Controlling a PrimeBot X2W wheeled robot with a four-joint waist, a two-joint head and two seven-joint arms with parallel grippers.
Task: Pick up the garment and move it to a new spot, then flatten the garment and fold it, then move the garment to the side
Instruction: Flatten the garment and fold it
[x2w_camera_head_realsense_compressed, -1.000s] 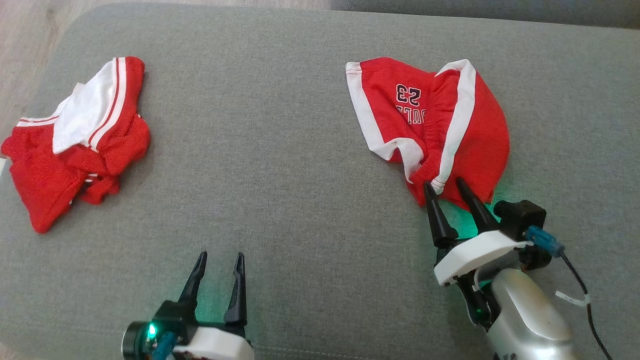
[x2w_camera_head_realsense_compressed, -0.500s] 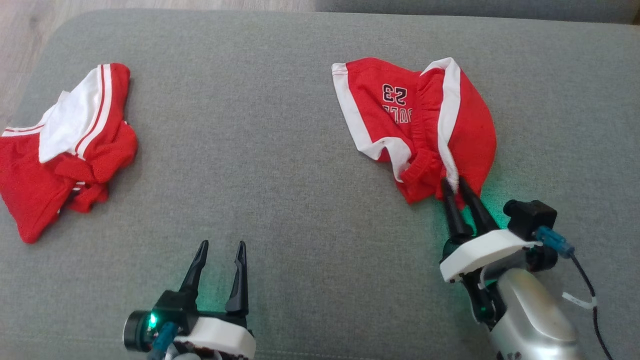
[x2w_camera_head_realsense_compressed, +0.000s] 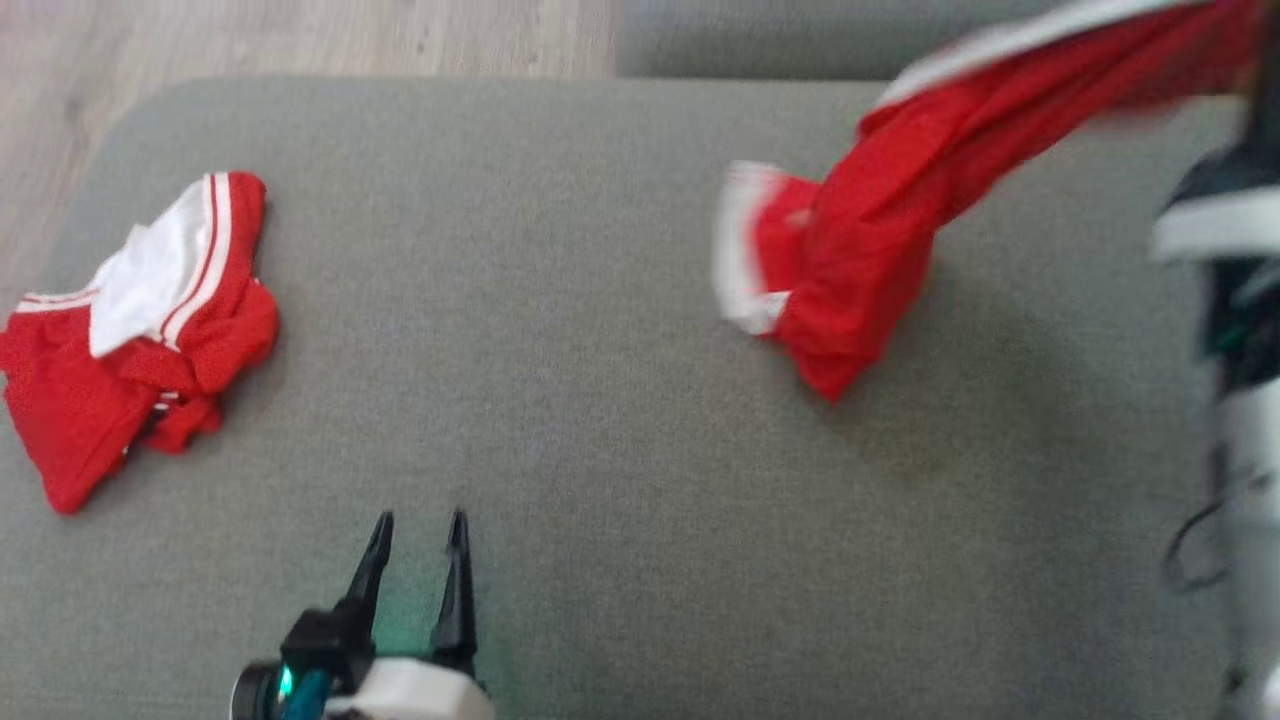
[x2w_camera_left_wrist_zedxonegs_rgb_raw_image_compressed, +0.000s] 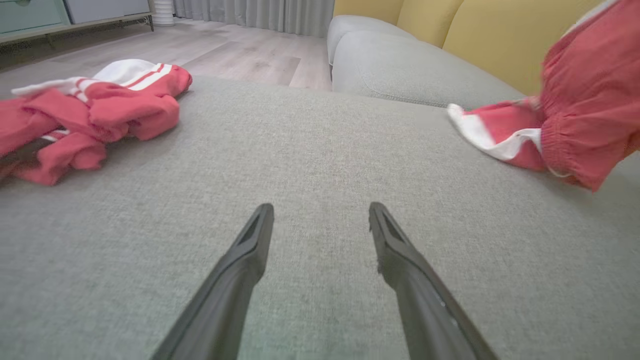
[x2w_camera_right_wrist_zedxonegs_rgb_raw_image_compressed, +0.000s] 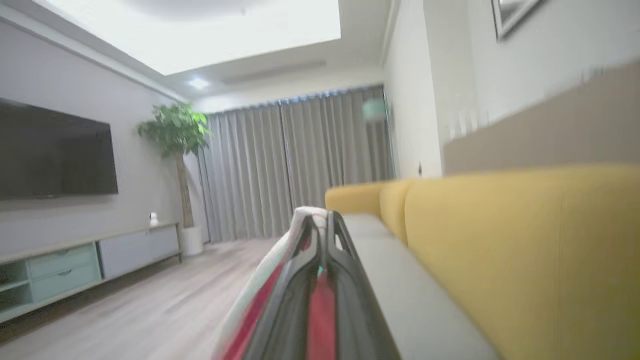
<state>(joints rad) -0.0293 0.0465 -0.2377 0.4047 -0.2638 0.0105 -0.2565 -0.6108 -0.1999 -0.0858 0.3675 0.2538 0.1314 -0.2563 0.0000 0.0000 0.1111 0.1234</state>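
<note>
Shorts (x2w_camera_head_realsense_compressed: 860, 260), red with white edges, hang pinched tight in the right gripper (x2w_camera_right_wrist_zedxonegs_rgb_raw_image_compressed: 320, 220), low end on the grey cushion's (x2w_camera_head_realsense_compressed: 600, 420) far-right part.

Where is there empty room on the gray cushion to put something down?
The bare middle of the gray cushion is free, between the crumpled red-and-white garment on the left and the lifted red garment on the right, ahead of the open left gripper. The right side is crowded: the shut right gripper holds that garment there.
</note>
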